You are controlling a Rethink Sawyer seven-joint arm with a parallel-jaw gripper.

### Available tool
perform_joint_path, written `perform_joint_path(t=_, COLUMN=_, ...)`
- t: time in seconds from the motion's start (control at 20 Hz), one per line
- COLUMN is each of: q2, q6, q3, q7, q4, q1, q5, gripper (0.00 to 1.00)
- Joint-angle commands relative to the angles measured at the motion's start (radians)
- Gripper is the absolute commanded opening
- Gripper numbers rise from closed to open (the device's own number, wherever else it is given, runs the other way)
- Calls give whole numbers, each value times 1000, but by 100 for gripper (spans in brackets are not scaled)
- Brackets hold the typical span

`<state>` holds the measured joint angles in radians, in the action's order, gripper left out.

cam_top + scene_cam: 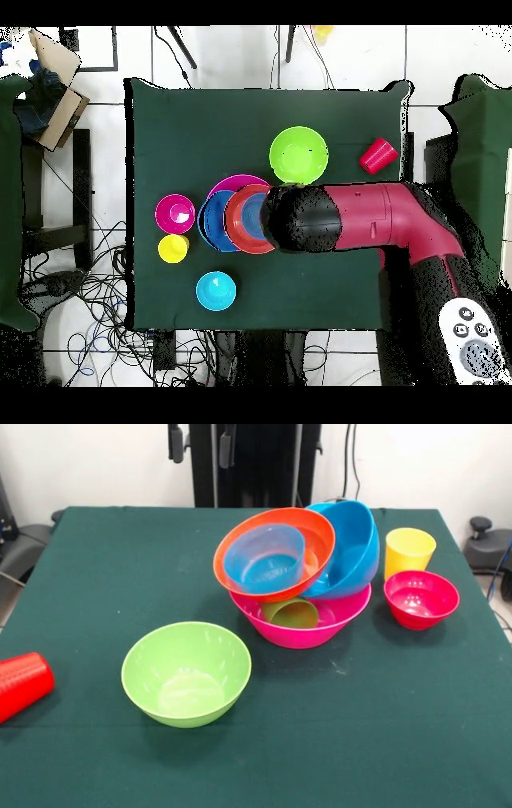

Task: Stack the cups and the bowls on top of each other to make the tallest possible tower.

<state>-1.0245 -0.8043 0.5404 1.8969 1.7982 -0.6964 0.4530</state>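
The tower stands at the table's middle. Its base is the pink bowl. A green cup lies on its side in it. The large blue bowl and the orange bowl lean on top, tilted toward the camera. A small translucent blue bowl sits in the orange one. The lime green bowl stands alone in front. A red cup lies on its side at the left edge. A yellow cup and a magenta-red bowl stand to the right. My gripper is open, high above the tower.
A cyan bowl stands near the robot's side of the green table and shows only in the overhead view. My arm reaches across the table and covers part of the tower from above.
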Motion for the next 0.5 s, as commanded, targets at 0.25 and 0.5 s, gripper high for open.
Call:
perform_joint_path(t=0.25, q2=88, q6=44, q3=-4, q7=-131, q4=-49, q1=-40, q5=96, gripper=100)
perform_joint_path(t=0.5, q2=189, q6=29, q3=41, q7=-263, q4=-148, q1=-108, q5=121, gripper=100)
